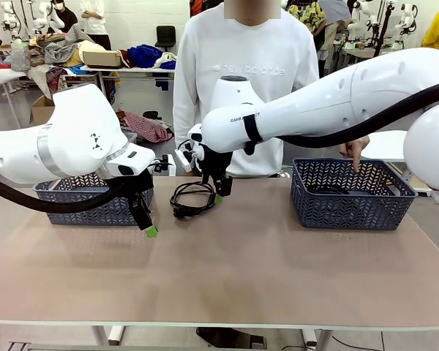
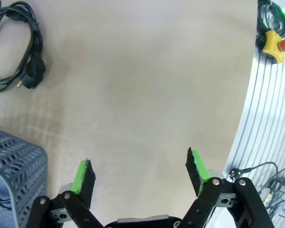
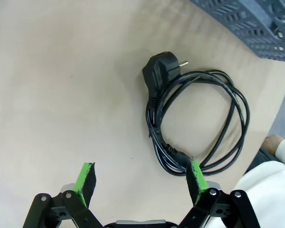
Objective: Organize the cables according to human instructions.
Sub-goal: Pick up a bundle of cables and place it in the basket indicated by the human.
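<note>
Right now one cable (image 1: 192,199) lies coiled on the table (image 1: 278,278) near its far edge, between the left basket (image 1: 88,201) and the right basket (image 1: 349,194), with its plug (image 3: 157,67) resting flat on the wood. The right gripper (image 1: 216,191) hangs just over that coil with its jaws spread wide and nothing in them; in the right wrist view one green pad (image 3: 195,175) sits over the cord's loops while the other is over bare table. The left gripper (image 2: 140,172) is likewise released and empty, low over bare table beside the left basket. A person's hand (image 1: 355,150) points down into the right basket, which I take as the target. The main risk, as I judge it, is a partial pinch: closing on only a strand or two could let the loose coil unwind and drag, or snag on the basket rim. Descending off-centre could also nudge the coil aside instead of catching it.
</note>
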Robot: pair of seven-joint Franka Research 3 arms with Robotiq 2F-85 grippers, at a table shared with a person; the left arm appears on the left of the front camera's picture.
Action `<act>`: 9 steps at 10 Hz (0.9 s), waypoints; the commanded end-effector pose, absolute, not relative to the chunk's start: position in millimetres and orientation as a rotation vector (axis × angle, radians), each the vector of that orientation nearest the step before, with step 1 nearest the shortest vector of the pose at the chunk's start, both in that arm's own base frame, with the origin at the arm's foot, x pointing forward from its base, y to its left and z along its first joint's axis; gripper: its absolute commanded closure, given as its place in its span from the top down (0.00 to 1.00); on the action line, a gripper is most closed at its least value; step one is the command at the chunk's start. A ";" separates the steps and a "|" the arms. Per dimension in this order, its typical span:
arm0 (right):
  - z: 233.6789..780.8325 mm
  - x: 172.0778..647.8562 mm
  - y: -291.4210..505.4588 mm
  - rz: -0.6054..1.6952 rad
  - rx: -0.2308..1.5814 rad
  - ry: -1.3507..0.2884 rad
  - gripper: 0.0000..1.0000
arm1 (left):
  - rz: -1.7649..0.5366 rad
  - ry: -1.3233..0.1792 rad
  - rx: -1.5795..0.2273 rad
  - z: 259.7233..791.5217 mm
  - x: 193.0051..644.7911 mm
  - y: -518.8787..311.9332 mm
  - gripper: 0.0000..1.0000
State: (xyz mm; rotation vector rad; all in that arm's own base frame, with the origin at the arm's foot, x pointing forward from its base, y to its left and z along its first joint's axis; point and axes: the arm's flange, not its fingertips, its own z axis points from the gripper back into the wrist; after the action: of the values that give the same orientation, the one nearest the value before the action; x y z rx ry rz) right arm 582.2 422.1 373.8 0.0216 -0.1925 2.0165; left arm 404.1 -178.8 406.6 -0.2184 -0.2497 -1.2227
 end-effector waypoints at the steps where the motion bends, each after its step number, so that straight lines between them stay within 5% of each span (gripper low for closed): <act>1: 370.6 588.4 433.2 1.996 0.006 -0.155 1.00 | -1.215 -0.250 -0.221 407.0 403.7 -177.3 1.00; 9: 337.9 601.6 454.9 1.938 -0.064 -0.072 1.00 | -1.215 -0.250 -0.221 407.0 403.7 -177.3 1.00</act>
State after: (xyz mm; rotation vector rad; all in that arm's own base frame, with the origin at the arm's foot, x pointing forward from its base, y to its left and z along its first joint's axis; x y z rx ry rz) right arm 595.2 447.2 335.3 -0.0277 -0.1002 1.9719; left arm 404.1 -178.8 406.6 -0.2183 -0.2498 -1.2227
